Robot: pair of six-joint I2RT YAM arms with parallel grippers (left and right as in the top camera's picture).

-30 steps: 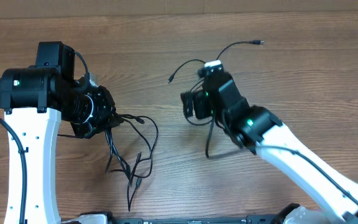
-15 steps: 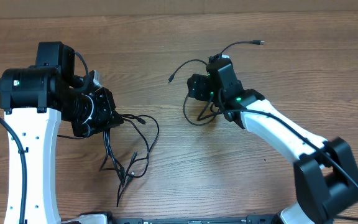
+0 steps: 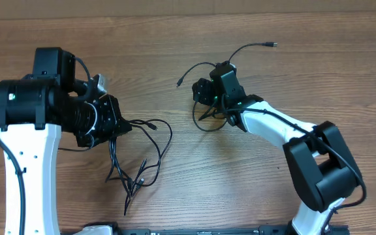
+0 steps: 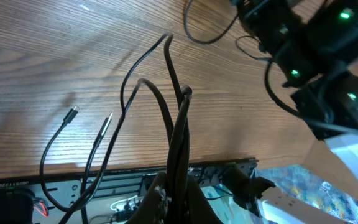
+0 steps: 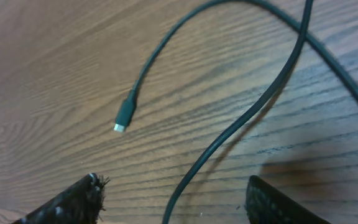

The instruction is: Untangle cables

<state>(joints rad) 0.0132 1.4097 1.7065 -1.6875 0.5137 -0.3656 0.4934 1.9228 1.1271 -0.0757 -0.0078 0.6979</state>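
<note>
right fingers [image 5: 73,202] apart, low over cables [image 5: 229,134]

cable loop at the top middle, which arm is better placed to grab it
Right. The right gripper hovers over that cable, jaws apart astride it; the left gripper is shut on its own bundle, farther off.

Bench: my wooden table [image 3: 318,59], brown, its grain running left to right in the overhead view. Along its near edge I note a black rail [image 3: 207,231]. The left wrist view shows a white printed label [image 4: 8,185] on it, digits too small to read, and a red wire [image 4: 38,207] just below. Past the table's corner lies a speckled, many-coloured surface [image 4: 303,186], blurred.
</note>
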